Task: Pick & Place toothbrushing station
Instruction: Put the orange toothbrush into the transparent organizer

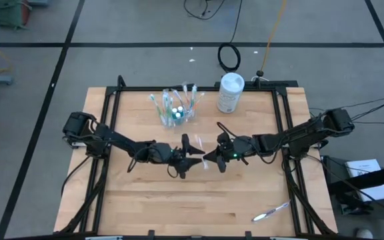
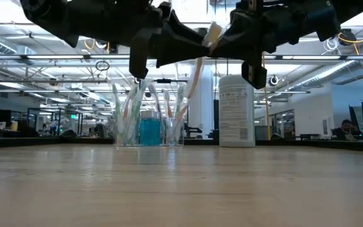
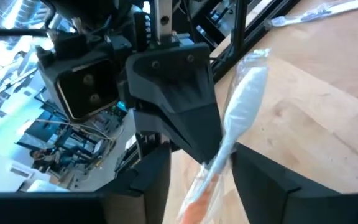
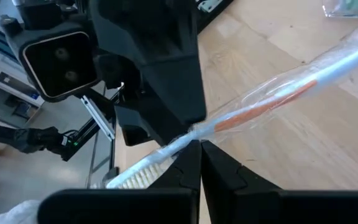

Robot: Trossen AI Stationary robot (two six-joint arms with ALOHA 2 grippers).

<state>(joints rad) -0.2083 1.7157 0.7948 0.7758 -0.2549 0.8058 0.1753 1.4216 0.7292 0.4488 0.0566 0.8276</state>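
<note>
Mid-handover above table centre: wrapped toothbrush (image 4: 272, 102) pinched in right gripper (image 1: 213, 160), left gripper (image 1: 191, 155) fingers apart around it. Cup (image 1: 176, 113) at twelve o'clock already full; another toothbrush (image 1: 270, 213) waits at five o'clock.

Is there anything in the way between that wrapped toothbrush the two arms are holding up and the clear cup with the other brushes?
Nothing visible. The wrapped toothbrush hangs mid-table in the right tool; bare wood lies between it and the clear cup. The white canister stands off to one side.
</note>
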